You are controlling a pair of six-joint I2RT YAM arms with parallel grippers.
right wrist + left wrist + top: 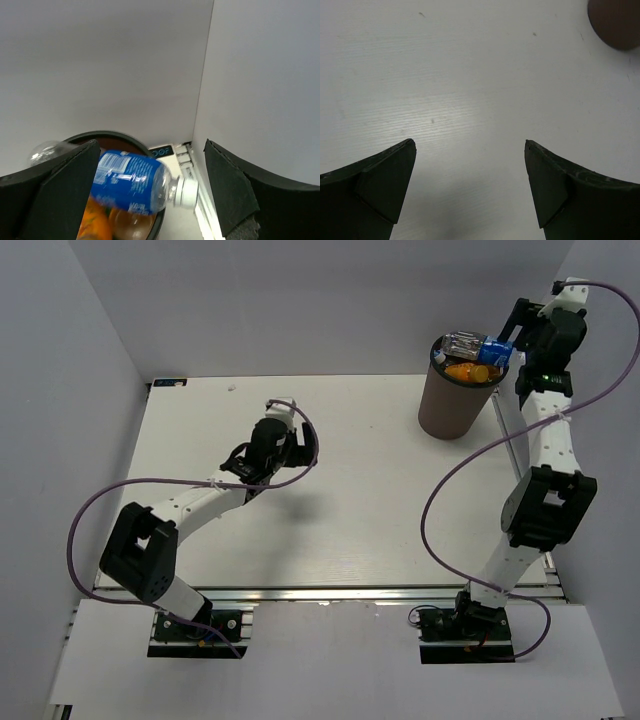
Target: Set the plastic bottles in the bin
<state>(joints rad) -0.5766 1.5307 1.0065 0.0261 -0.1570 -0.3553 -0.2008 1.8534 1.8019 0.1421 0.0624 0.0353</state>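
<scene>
**Grey walls, white tabletop: bottle resting across the bin's mouth**

At the far right corner the right pincer hangs over the bin, jaws wide apart and gripping nothing. Directly below it the blue-label bottle lies on its side across the bin's mouth. Its long axis runs from 1 finger toward the other, and its white cap pokes past the rim toward the side wall. Orange bottles sit inside beneath it. It looks perched on the pile rather than sunk, so a nudge may be wanted, and the right arm is far nearer. The left pincer, also spread and holding nothing, hovers above the tabletop, well apart from the bin.
</scene>
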